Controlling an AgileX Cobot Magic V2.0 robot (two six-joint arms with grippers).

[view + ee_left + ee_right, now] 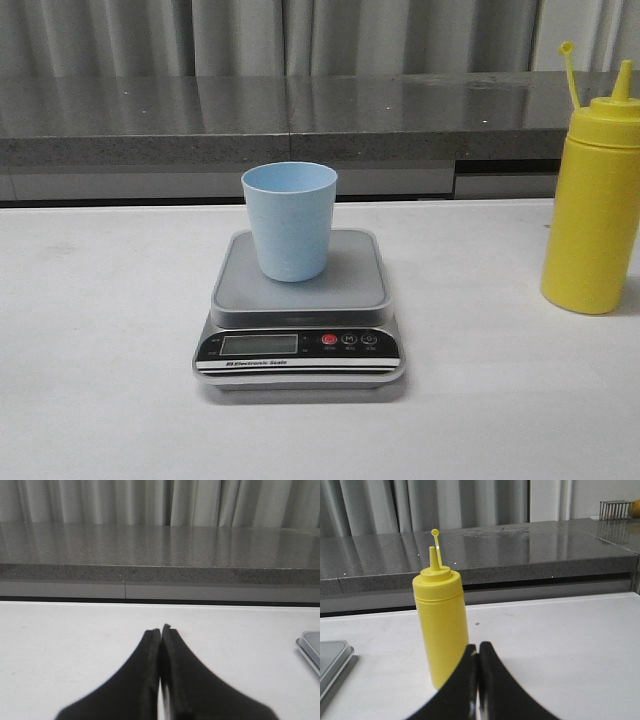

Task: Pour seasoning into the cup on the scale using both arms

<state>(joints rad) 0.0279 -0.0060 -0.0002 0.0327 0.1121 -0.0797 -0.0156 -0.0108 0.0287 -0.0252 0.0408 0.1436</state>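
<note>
The pale blue cup (289, 220) stands upright on the grey platform of the scale (300, 300) at the middle of the white table. The yellow seasoning bottle (594, 205) stands upright at the right, its cap strap sticking up. In the right wrist view the seasoning bottle (441, 625) is just beyond my right gripper (478, 646), which is shut and empty. My left gripper (160, 629) is shut on nothing over bare table, with a corner of the scale (311, 647) off to one side. Neither gripper appears in the front view.
A dark grey stone counter (300, 110) runs along the far edge of the table, with grey curtains behind it. A small wire rack (616, 509) sits on the counter in the right wrist view.
</note>
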